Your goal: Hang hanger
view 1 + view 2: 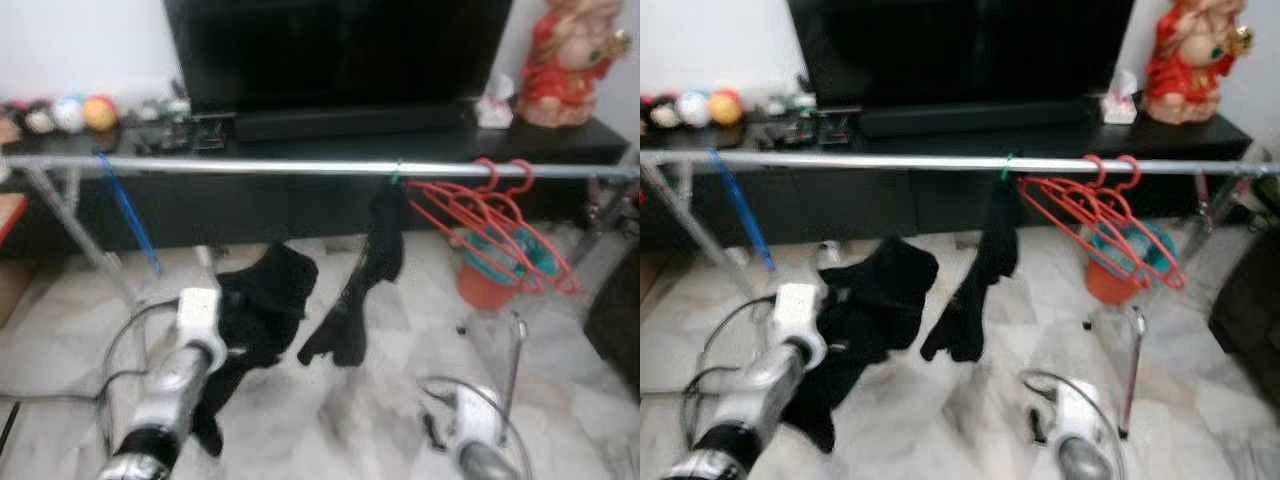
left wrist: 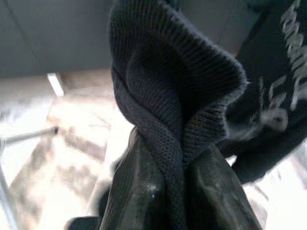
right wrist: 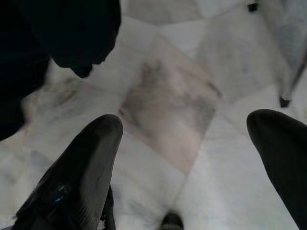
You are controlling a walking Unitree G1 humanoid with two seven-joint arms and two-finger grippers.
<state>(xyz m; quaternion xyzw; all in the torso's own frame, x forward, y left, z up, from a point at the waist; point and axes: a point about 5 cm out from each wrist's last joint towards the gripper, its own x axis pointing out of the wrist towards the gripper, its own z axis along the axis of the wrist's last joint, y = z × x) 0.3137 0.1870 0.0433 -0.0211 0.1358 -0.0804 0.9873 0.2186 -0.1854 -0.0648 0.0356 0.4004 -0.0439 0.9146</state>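
Observation:
A silver clothes rail crosses the scene at chest height. Several red hangers hang from its right part. A long black garment dangles from a green hook at the middle, and a thin blue hanger hangs on the left. Below and in front of the rail, my left gripper is shut on a black knitted garment, with a fold of cloth pinched between its fingers. My right gripper hangs low over the marble floor, open and holding nothing.
Behind the rail stand a black TV cabinet, a large TV and a red figurine. An orange bucket sits under the red hangers. Slanted rail legs stand at the left, an upright post at the right.

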